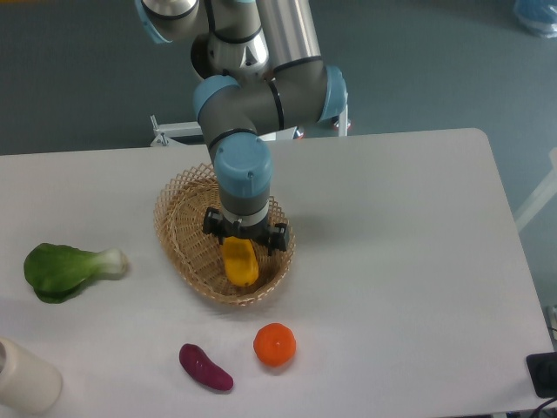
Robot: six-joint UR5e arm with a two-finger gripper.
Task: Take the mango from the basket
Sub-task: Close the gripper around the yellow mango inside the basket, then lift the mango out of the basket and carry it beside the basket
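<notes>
Gripper [243, 245] is hanging directly over the mango [240, 263] lying in the basket [178, 218], finger spread unreadable, grasp and lift remaining.

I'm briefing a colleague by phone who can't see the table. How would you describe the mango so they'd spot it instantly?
Find the oval wicker basket left of the table's middle, under the robot arm. The mango lies inside it, towards its near right side, directly beneath the claw. It is smooth, oblong and yellow, and the only fruit in the basket; the round orange and purple vegetable lie on the table in front.
</notes>
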